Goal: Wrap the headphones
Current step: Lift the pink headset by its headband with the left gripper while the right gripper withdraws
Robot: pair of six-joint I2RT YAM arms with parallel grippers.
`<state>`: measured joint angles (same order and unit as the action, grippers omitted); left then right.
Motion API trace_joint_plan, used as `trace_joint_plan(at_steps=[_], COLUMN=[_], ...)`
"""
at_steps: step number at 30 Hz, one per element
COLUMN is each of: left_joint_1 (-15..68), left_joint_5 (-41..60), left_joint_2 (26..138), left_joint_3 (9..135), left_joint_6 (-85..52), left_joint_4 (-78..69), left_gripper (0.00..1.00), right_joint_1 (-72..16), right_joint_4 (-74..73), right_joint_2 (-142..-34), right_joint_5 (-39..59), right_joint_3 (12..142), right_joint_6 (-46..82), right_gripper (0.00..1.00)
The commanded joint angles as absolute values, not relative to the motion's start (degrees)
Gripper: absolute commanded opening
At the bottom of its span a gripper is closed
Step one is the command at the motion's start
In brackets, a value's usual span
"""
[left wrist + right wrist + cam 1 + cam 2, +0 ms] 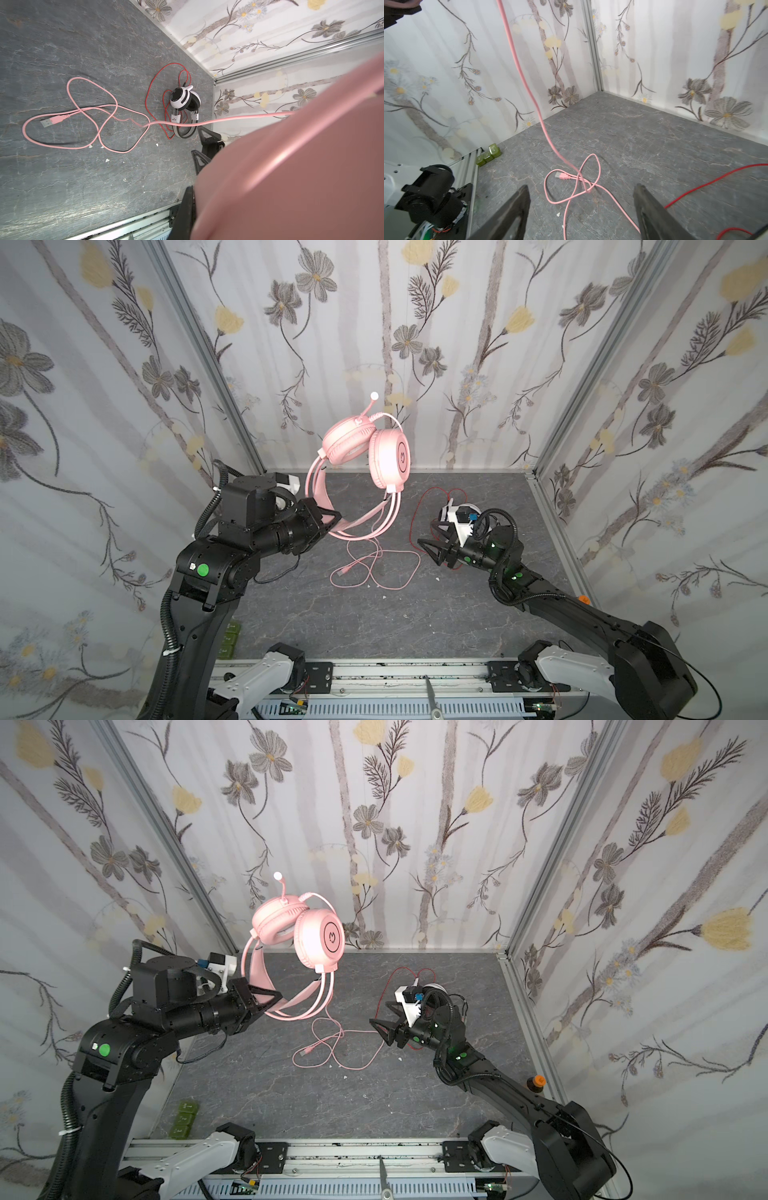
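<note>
— Anything readable?
— No words. The pink headset (307, 936) has a black ring with a cat-like mark on its earcup. The white headset (184, 101) carries small band print, too small to read.

The left black parallel gripper (332, 517) sits high on a sharply bent arm and points sideways. Its jaws are clamped on the headband of the pink plastic over-ear headset (374, 448). The right black gripper (582, 186) sits lower, aimed back toward the left one, jaws standing wide apart.
</note>
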<state>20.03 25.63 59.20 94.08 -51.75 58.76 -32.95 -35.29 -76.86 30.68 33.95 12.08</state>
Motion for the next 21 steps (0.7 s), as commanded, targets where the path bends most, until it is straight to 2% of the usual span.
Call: trace_joint_plan(at_steps=[1,8,12,21], left_joint_1=[19.9,20.0,20.0,20.0], left_joint_5=[29.8,33.8,35.0,36.9], left_joint_2=[58.4,59.5,60.1,60.6], left_joint_3=[93.7,94.9,96.1,97.0], left_joint_6=[-56.9,-61.2,-62.4,-64.2], left_joint_4=[48.9,43.1,41.6,39.7], left_gripper=[0.00,0.00,0.00,0.00], right_joint_1=[-34.8,-39.7,-40.1,-40.9], right_joint_4=[-43.3,-48.2,-48.2,-49.7], right_joint_2=[-79.5,-85.9,-89.3,-98.4], right_joint_5=[36.3,39.8,37.4,39.6], right_joint_3=[35.5,38.4,40.6,47.6], right_joint_6=[14.5,12.9,12.9,13.4], right_gripper=[0.78,0.76,0.73,0.71])
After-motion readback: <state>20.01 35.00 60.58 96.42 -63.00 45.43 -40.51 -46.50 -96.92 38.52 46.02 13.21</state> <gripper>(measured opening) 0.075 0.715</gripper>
